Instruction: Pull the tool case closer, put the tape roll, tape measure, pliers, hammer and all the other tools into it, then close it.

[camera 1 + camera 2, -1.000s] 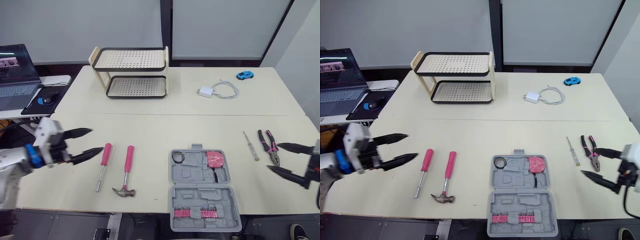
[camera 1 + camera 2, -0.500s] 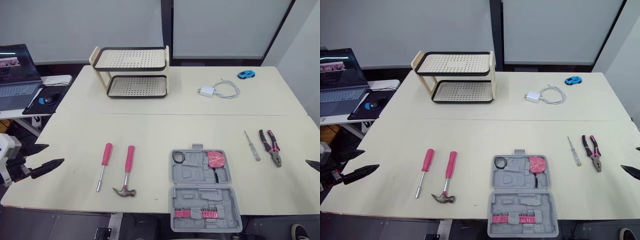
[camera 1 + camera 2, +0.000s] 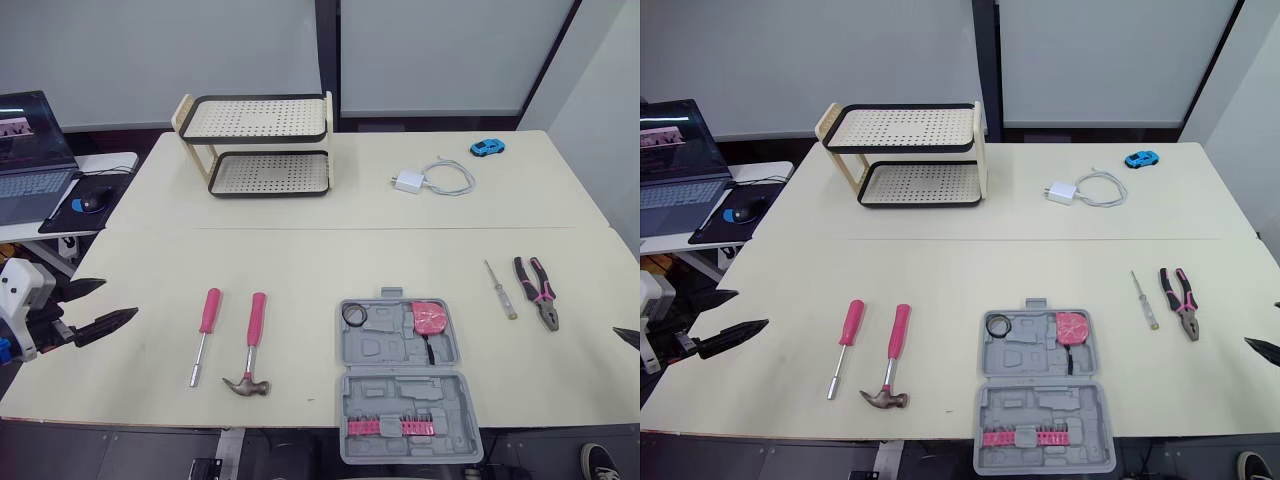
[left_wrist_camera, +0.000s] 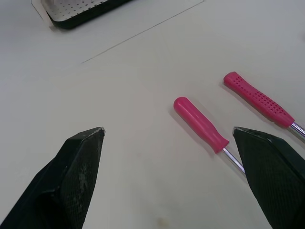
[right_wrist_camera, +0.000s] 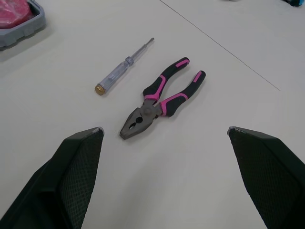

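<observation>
Grey plastic makes the tool case (image 3: 408, 378), which lies open right at the near edge of the table (image 3: 300, 250), one half behind the other. The tape roll (image 3: 355, 314) and pink tape measure (image 3: 431, 319) sit in the far half. To its left, past some bare table, the hammer (image 3: 252, 340) and a pink screwdriver (image 3: 205, 333) lie side by side, handles pointing away. To its right the pliers (image 3: 537, 291) point the same way. The left gripper (image 3: 118, 299) hangs at the left table edge, fingers spread wide, holding nothing. The right gripper (image 5: 164, 129), by the pliers, is spread wide too.
</observation>
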